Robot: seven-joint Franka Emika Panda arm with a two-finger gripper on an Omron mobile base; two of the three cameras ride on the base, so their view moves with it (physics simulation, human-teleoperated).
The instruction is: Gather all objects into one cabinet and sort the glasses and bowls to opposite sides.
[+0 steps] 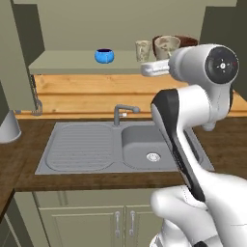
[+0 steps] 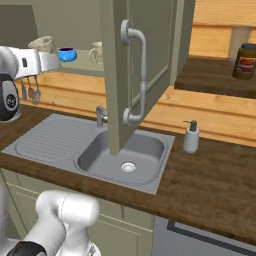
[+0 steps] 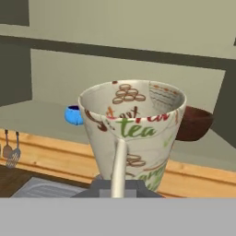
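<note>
The jaws are clamped on one upright mug (image 3: 132, 133) before the open cabinet (image 3: 41, 115), and its shelf floor lies ahead, blue bowl (image 3: 73, 115) at 9 o'clock, brown bowl (image 3: 196, 122) at 3 o'clock

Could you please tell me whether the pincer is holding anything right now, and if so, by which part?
The pincer holds a mug by its near rim wall, one finger running up inside it.
</note>
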